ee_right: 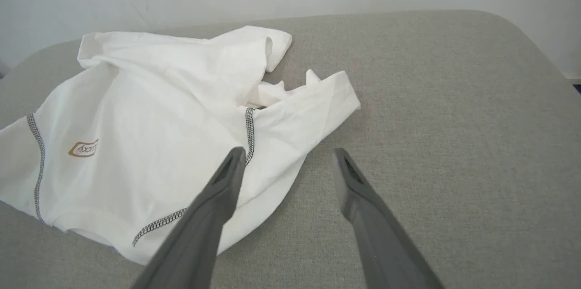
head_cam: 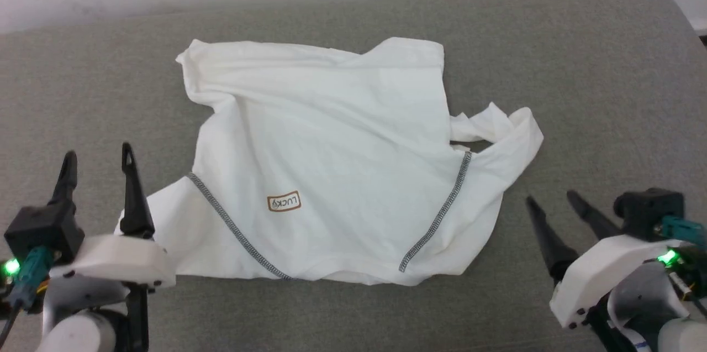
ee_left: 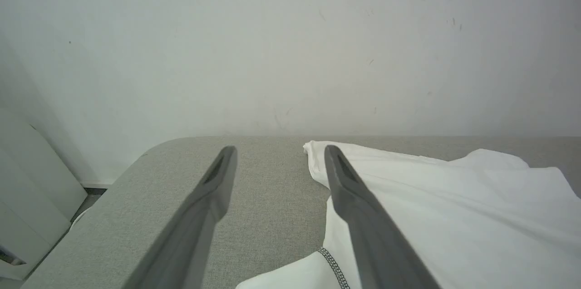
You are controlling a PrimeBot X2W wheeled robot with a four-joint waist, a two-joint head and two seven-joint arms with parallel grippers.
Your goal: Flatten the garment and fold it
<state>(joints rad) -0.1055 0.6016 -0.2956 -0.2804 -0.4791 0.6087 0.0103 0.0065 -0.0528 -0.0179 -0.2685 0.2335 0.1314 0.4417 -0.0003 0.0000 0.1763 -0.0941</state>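
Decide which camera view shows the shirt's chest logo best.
Head view: the logo lies central, unobstructed, lettering legible. Right wrist view shows it small and slanted; left wrist view catches plain fabric of the garment.

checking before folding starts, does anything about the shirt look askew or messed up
Yes. The garment is not lying flat. Its far edge is rumpled and folded over, and the sleeve on the robot's right is bunched and twisted beside the body. No tear or stain shows.

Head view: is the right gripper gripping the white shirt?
No, the right gripper stands open over the grey fabric surface, clear of the white thin-fabric long-sleeved shirt.
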